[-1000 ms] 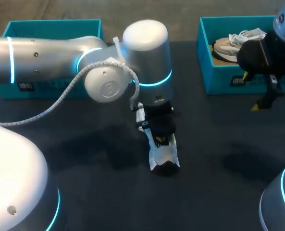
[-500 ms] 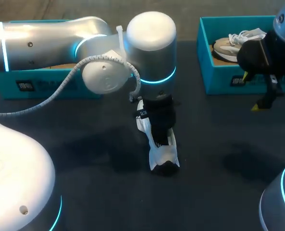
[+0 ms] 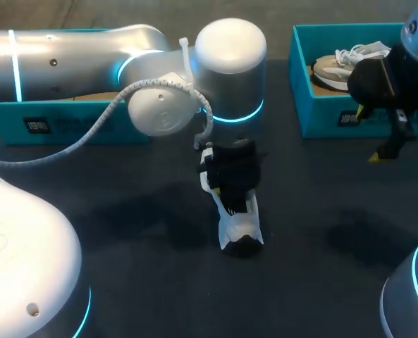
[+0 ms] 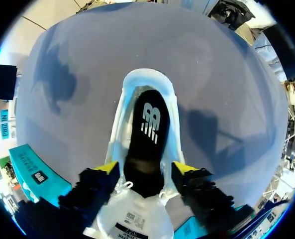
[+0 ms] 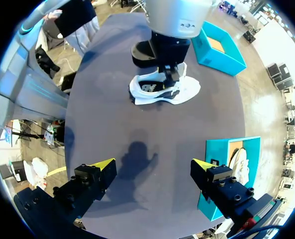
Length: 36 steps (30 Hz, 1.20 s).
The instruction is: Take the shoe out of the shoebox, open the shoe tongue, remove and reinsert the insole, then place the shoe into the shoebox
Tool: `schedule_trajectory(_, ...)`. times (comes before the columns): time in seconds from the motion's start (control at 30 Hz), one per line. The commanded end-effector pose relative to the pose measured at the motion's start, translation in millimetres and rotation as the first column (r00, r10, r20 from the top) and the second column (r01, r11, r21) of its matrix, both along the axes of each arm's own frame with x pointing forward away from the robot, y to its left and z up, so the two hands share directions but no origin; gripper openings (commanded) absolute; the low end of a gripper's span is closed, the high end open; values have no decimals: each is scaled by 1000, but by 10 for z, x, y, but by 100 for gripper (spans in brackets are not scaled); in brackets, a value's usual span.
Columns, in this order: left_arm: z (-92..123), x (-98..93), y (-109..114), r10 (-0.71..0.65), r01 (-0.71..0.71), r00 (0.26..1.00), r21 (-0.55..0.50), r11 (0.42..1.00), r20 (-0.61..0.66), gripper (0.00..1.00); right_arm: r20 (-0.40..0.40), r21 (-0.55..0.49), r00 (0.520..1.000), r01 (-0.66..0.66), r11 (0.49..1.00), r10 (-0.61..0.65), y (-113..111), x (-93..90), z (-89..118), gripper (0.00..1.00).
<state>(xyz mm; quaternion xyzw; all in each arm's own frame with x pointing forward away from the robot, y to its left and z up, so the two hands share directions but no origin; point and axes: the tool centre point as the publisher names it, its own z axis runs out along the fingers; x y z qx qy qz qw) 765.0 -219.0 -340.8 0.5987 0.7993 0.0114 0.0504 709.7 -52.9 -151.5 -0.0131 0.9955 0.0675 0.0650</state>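
Head view: the white shoe (image 3: 241,227) lies on the dark table (image 3: 321,271) at the centre. The left gripper (image 3: 233,198) stands over its 12 o'clock end. The left shoebox (image 3: 11,121) sits at 10 o'clock. The right shoebox (image 3: 335,113), at 2 o'clock, holds a second shoe (image 3: 332,68). The right gripper (image 3: 368,134) hangs at that box's 4 o'clock corner.

Left wrist view: the fingers (image 4: 108,168) stand apart, one on each side of the shoe (image 4: 121,127). I cannot tell whether they touch it. The black insole (image 4: 148,137) lies inside, running toward the gripper's 12 o'clock.

Right wrist view: the right gripper (image 5: 153,167) is spread wide with nothing between its fingers. The shoe (image 5: 184,90) lies at its 12 o'clock, under the left gripper (image 5: 168,74).
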Motion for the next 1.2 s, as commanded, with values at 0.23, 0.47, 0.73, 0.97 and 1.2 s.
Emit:
schedule_trajectory(0.23, -17, 19, -41, -34, 35, 999, 28, 999, -35, 100, -4, -3, 1000, 1, 1000, -1, 13, 15, -4, 100)
schedule_trajectory(0.47, 0, 72, -43, -39, 41, 998, 30, 999, -54, 100, -4, -3, 1000, 1, 1000, -1, 13, 15, -4, 100)
schedule_trajectory(0.73, 152, 97, -127, -52, 52, 997, 4, 999, -49, 100, -4, -3, 1000, 1, 1000, -1, 13, 15, -4, 100)
schedule_trajectory(0.97, 461, 126, -161, -105, 103, 987, -24, 994, -120, 100, -4, -3, 1000, 1, 1000, -1, 13, 15, -4, 100)
schedule_trajectory(1.2, 920, 207, -135, -143, 134, 982, -77, 988, -120, 100, -4, -3, 1000, 1, 1000, -1, 13, 15, -4, 100)
